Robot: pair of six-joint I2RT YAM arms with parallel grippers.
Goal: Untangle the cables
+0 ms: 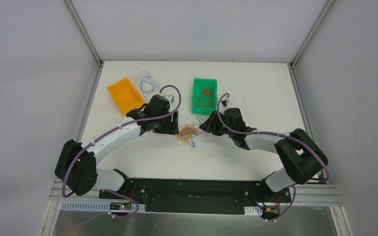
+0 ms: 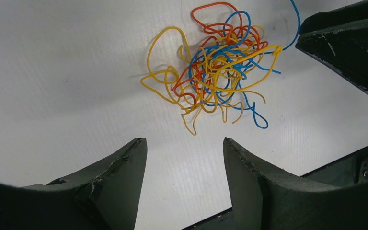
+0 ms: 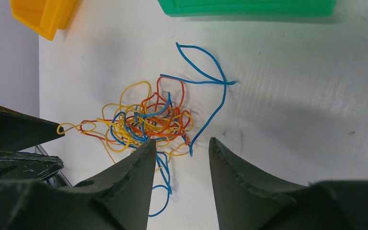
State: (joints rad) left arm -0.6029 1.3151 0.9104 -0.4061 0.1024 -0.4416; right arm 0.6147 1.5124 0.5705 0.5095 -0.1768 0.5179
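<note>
Both grippers flanked the cable tangle mid-table; nothing was gripped.
The left gripper [image 2: 184,143] had its fingers fairly wide and empty, with the cables [image 2: 220,67], an orange, blue and yellow knot, lying on the table [image 1: 256,93] just ahead. The right gripper [image 3: 182,142] faced it with fingers narrower but apart, one finger at the knot's edge. A blue strand [image 3: 219,98] trailed toward the green bin [image 1: 204,96], which held brownish wires. The orange bin [image 1: 124,95] sat far left.
</note>
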